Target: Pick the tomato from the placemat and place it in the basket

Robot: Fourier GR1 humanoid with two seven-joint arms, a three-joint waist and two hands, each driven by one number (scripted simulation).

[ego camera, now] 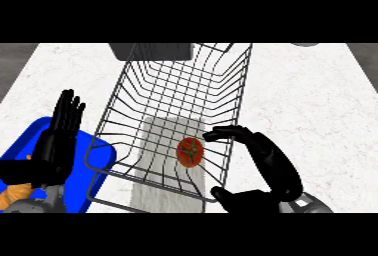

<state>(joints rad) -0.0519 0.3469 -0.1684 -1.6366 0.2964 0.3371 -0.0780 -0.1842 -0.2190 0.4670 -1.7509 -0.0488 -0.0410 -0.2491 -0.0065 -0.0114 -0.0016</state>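
Centrally, a wire basket [177,90] was seen stretching up the white marbled tabletop [310,100], with a grey placemat [168,197] showing beneath its near end. A blue tray-like thing [81,165] was seen at the left, partly hidden by the left robot hand [55,145], which was held open with straight fingers. The tomato [190,152], red with a dark stem mark, was seen inside the basket's near end. The right robot hand [266,170] was curved open with its fingers reaching over the right wall, nothing being gripped. A grey object [151,50] was visible at the far edge.
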